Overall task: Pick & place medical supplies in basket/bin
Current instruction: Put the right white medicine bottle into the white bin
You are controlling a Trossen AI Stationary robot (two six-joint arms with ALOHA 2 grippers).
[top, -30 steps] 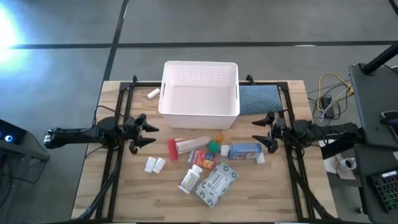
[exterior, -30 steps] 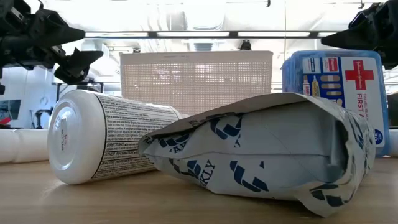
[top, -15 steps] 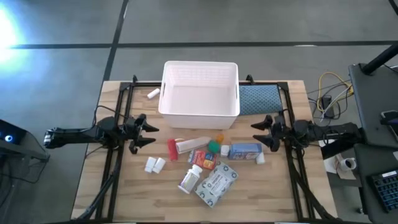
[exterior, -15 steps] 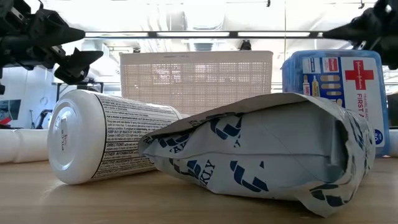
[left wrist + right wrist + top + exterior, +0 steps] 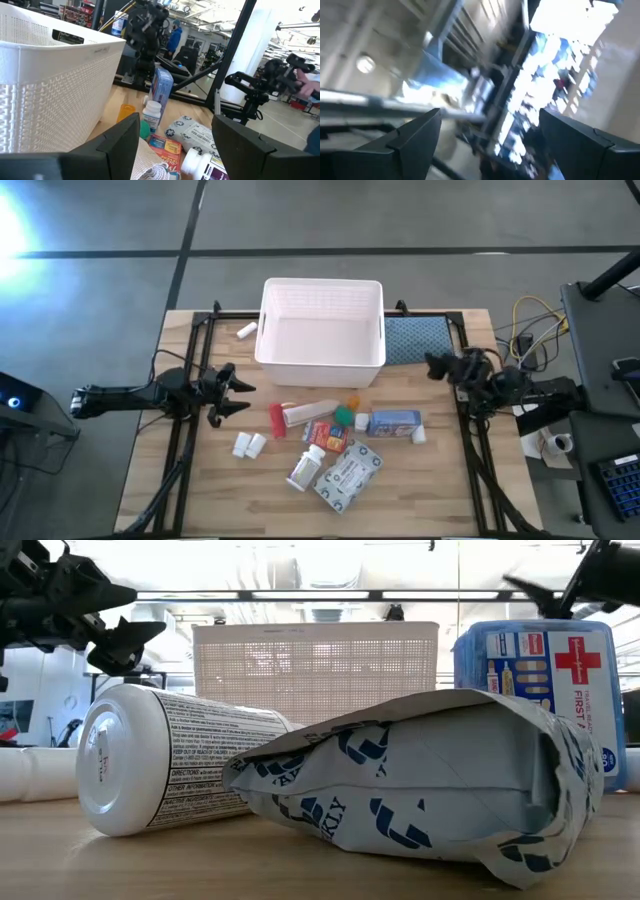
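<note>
**Nothing binned yet, both pincers empty**

Pincers first. Left gripper [image 5: 232, 393] hangs at the left edge of the table, just left of the pile, its fingers [image 5: 117, 142] part open with nothing between them. Right gripper [image 5: 436, 365] sits raised at the right side, near the blue-teal pad [image 5: 415, 340]; its own wrist view also shows 2 fingers well apart and empty, pointed up at the room, not at the table.

Outward from there, the white basket [image 5: 322, 358] stands at the back middle of the table, and from above its inside looks bare: I judge that 0 items are in.

Most of the supplies lie in front of it. A red-capped tube [image 5: 303, 415] lies nearest the basket, with green and orange bits [image 5: 345, 411] beside it. The blue-white box [image 5: 394, 421] stands to the right, a small white bottle [image 5: 417, 435] touching its end. The red-orange box [image 5: 326, 435] lies in the middle, with a pill bottle [image 5: 306, 468] on its side and the grey-white packet [image 5: 346, 472] at the front. 2 small white bottles [image 5: 249, 444] lie apart on the left, and 1 white bit [image 5: 246, 331] lies left of the basket.

So the work looks barely begun: every piece is left to pick and drop.
</note>
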